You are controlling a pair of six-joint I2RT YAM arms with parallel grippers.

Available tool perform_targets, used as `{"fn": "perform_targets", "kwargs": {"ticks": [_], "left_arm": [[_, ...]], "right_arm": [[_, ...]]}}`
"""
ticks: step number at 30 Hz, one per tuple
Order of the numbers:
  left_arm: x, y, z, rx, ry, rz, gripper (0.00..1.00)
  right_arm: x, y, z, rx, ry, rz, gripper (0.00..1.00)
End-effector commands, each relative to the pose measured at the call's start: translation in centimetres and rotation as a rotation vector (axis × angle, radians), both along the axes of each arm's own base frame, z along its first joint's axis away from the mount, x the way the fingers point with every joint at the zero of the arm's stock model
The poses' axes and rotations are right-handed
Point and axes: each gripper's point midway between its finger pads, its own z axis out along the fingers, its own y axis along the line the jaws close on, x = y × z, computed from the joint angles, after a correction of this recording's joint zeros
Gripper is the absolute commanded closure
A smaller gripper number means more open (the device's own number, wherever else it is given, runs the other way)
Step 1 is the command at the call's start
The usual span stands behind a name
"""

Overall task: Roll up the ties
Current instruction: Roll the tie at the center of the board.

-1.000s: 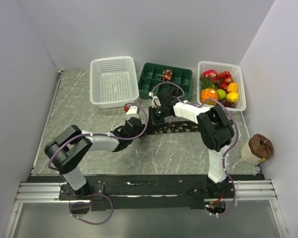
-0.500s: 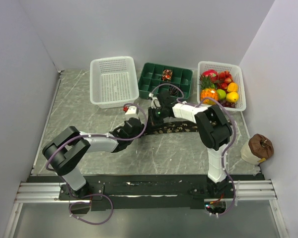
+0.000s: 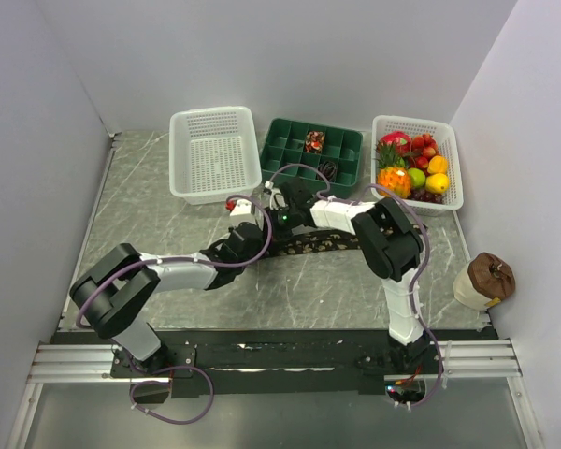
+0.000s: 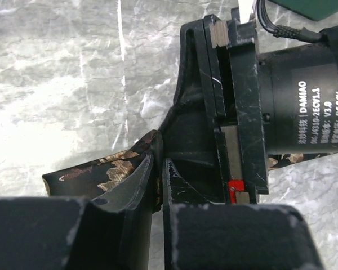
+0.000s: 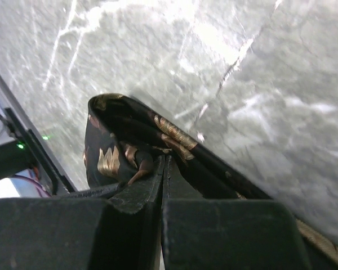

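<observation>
A black-brown tie with tan speckles (image 3: 325, 242) lies flat on the marble table, running right from the two grippers. My left gripper (image 3: 260, 236) is shut on its left end; in the left wrist view the tie (image 4: 110, 169) sits pinched between the jaws. My right gripper (image 3: 277, 221) is shut on the same end, where the fabric (image 5: 129, 140) is folded over into a first loop. The two grippers meet tip to tip. A reddish rolled tie (image 3: 314, 141) and a dark rolled tie (image 3: 328, 170) sit in the green divided tray (image 3: 290, 150).
A white empty basket (image 3: 213, 154) stands at the back left. A white basket of fruit (image 3: 416, 168) stands at the back right. A brown-topped object (image 3: 484, 279) sits at the right table edge. Purple cables loop over both arms.
Both grippers have shifted left together with the tie's end; the tie has been drawn left along the table.
</observation>
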Motion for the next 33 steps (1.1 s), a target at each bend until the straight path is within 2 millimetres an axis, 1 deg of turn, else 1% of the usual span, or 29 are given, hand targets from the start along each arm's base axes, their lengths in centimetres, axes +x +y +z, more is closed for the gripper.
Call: {"fn": "perform_targets", "kwargs": {"ticks": [1, 5, 9, 10, 11, 12, 18, 21, 22, 24, 25, 27, 28, 30, 31, 33], "left_arm": [[-0.5, -0.3, 1.0, -0.032, -0.013, -0.012, 0.85], [-1.0, 0.0, 1.4, -0.043, -0.017, -0.02, 0.86], [-1.8, -0.4, 0.9, -0.074, -0.001, -0.048, 0.86], [-2.2, -0.5, 0.4, -0.071, 0.008, -0.057, 0.86], [-2.2, -0.6, 0.5, -0.078, 0.004, -0.055, 0.86], [-2.3, -0.7, 0.1, -0.079, 0.015, -0.052, 0.86], [-2.3, -1.9, -1.3, -0.074, 0.034, -0.063, 0.86], [-2.4, -2.1, -2.8, -0.058, 0.055, -0.058, 0.87], [-2.4, -2.1, -3.6, -0.048, 0.066, -0.06, 0.87], [-2.4, -2.2, -4.2, -0.04, 0.077, -0.058, 0.87], [-2.4, -2.2, -4.9, -0.029, 0.089, -0.058, 0.88], [-2.5, -2.2, -5.5, -0.023, 0.099, -0.061, 0.89], [-2.5, -2.2, -6.1, -0.018, 0.107, -0.059, 0.89], [-2.6, -2.0, -6.6, -0.015, 0.114, -0.054, 0.89], [-2.6, -1.9, -6.8, -0.011, 0.117, -0.049, 0.9], [-2.6, -1.8, -7.0, -0.005, 0.118, -0.043, 0.9]], "right_arm": [[1.1, 2.9, 1.2, 0.093, -0.043, -0.006, 1.0], [1.0, 3.0, 0.4, 0.089, -0.037, -0.016, 1.0], [1.0, 2.9, 0.0, 0.085, -0.03, -0.029, 1.0], [1.0, 2.8, 0.0, 0.086, -0.03, -0.032, 1.0], [1.0, 2.9, -0.1, 0.084, -0.028, -0.034, 1.0], [1.0, 2.9, -0.1, 0.085, -0.025, -0.033, 1.0], [1.0, 3.0, -0.1, 0.097, -0.019, -0.035, 1.0], [1.1, 3.0, 0.2, 0.1, -0.023, -0.033, 1.0], [1.1, 2.9, 0.3, 0.101, -0.024, -0.033, 1.0], [1.3, 2.7, 0.9, 0.106, -0.033, -0.035, 1.0], [1.4, 2.5, 1.0, 0.1, -0.036, -0.04, 1.0], [1.7, 2.4, 2.2, 0.107, -0.061, -0.035, 1.0], [1.8, 1.9, 2.6, 0.091, -0.071, -0.046, 1.0], [2.2, 1.5, 3.5, 0.087, -0.098, -0.051, 1.0], [2.4, 1.2, 4.4, 0.085, -0.114, -0.058, 1.0], [2.8, 0.6, 5.1, 0.087, -0.131, -0.068, 1.0]]}}
